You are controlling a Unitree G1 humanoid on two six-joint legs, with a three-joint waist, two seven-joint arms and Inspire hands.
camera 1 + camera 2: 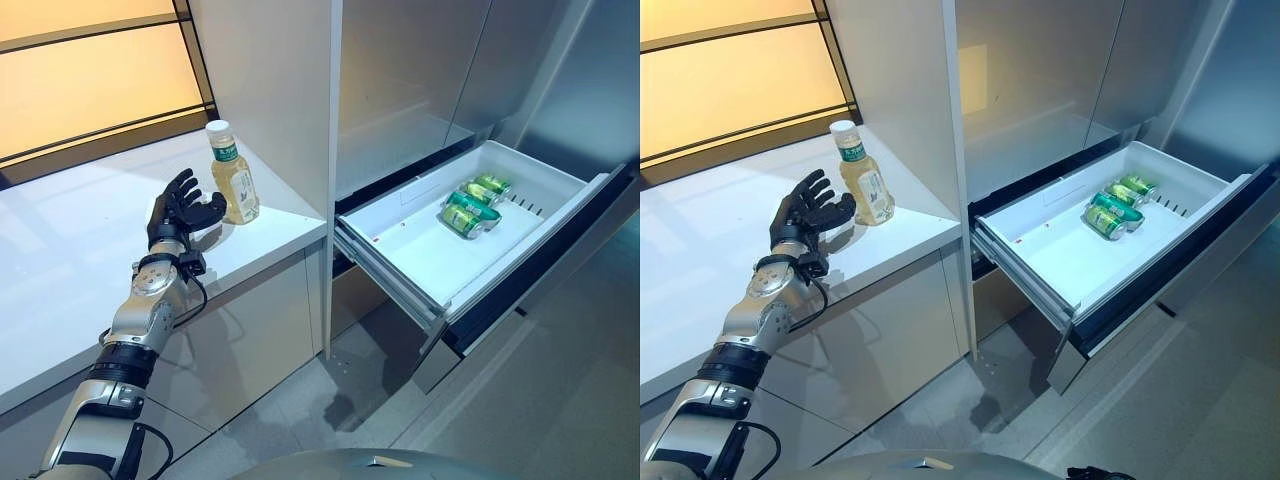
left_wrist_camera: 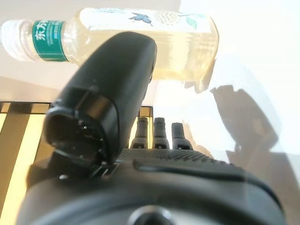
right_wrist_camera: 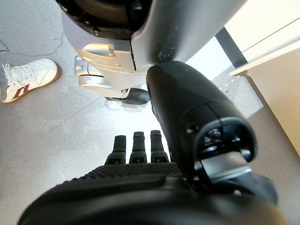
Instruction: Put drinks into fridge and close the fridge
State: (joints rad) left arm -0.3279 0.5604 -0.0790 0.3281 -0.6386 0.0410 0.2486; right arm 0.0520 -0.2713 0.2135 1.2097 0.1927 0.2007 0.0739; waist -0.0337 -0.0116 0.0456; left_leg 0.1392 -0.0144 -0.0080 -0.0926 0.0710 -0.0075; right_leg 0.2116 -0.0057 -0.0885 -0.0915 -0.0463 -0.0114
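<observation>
A clear bottle of pale yellow drink [image 1: 232, 175] with a white cap and green neck label stands upright on the white counter [image 1: 70, 250], close to the tall cabinet side. My left hand [image 1: 180, 212] is open just left of the bottle [image 2: 140, 42], thumb near its side and fingers spread, not closed on it. To the right, the fridge drawer [image 1: 400, 250] is pulled out, with several green cans [image 1: 473, 205] lying at its far end. My right hand [image 3: 145, 187] hangs low over the floor, its fingers relaxed and holding nothing.
The white cabinet panel [image 1: 275, 90] rises right behind the bottle. The open drawer's front [image 1: 540, 270] juts into the floor space at the right. A person's white shoe [image 3: 26, 77] rests on the grey floor in the right wrist view.
</observation>
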